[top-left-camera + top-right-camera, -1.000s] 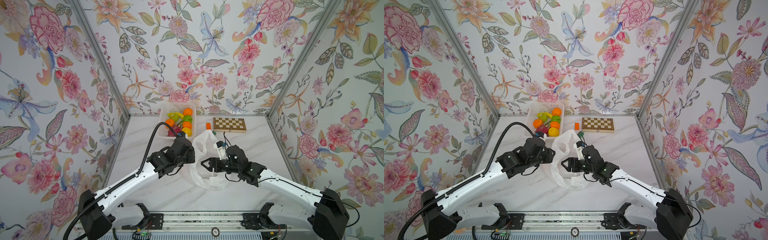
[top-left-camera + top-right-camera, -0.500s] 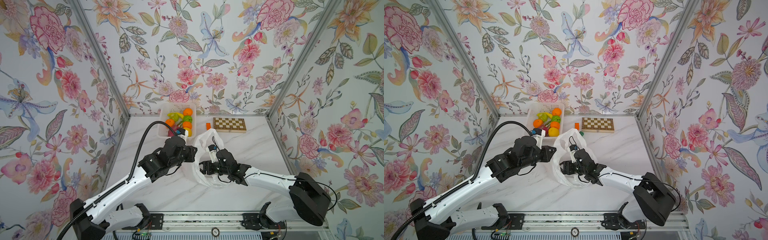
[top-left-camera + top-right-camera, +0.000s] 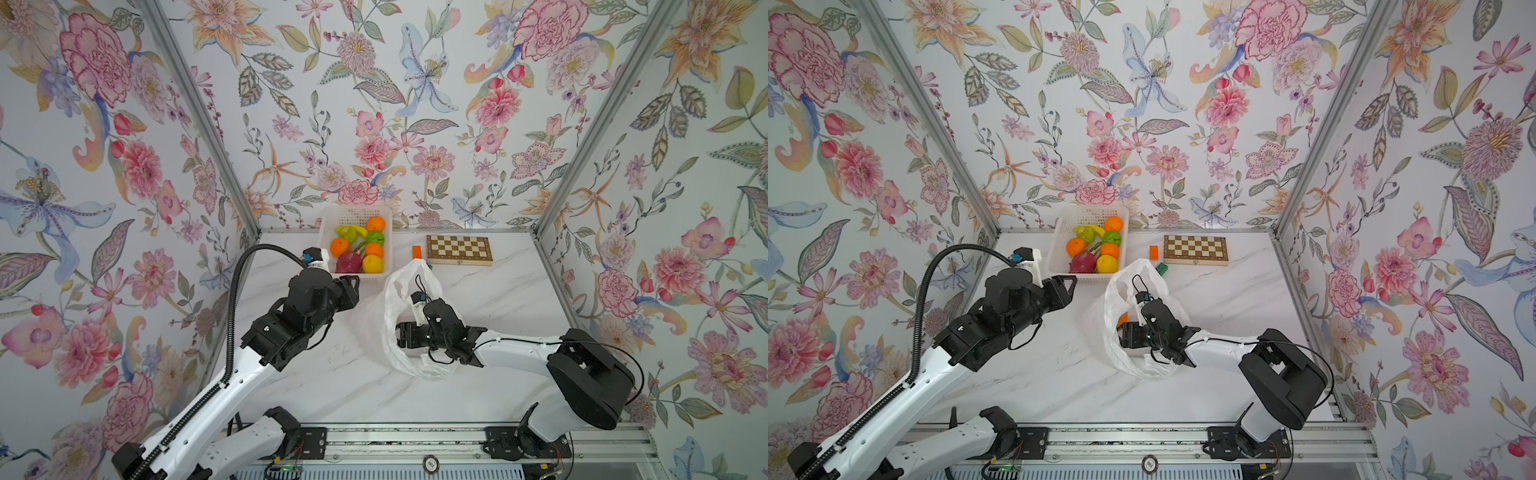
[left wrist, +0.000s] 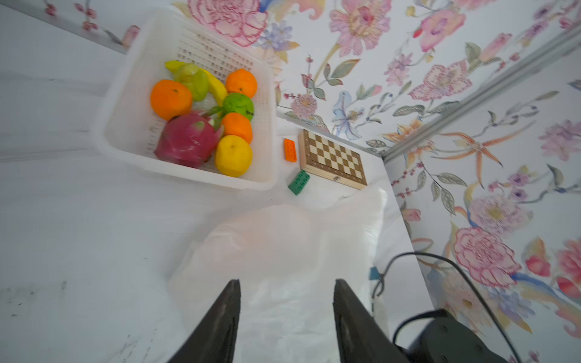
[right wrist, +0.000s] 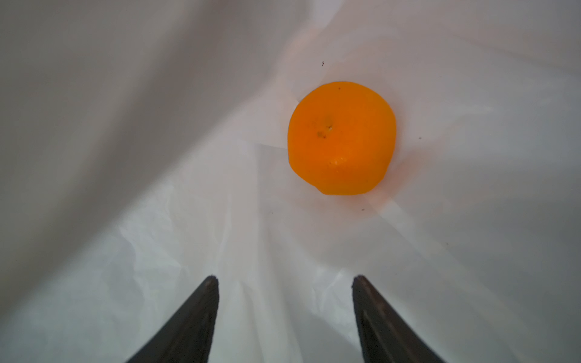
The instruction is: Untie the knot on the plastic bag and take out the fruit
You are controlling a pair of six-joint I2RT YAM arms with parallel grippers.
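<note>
The right tool [image 5: 283, 278], wide and empty inside the thin translucent white plastic bag [image 3: 399, 286], may pinch its slack wall instead of the round orange fruit [image 5: 341, 138] lying ahead, since the left tool [image 4: 286, 281], parted, holds nothing.

two arms of white tubular links with black joint housings. left arm [image 3: 245, 386] bears a ribbed black conduit [image 3: 266, 248]; right arm [image 3: 511, 353] a thin black wire [image 3: 594, 343]. each wrist has a white camera block [image 3: 318, 259]. jaws dark, tapered.
</note>
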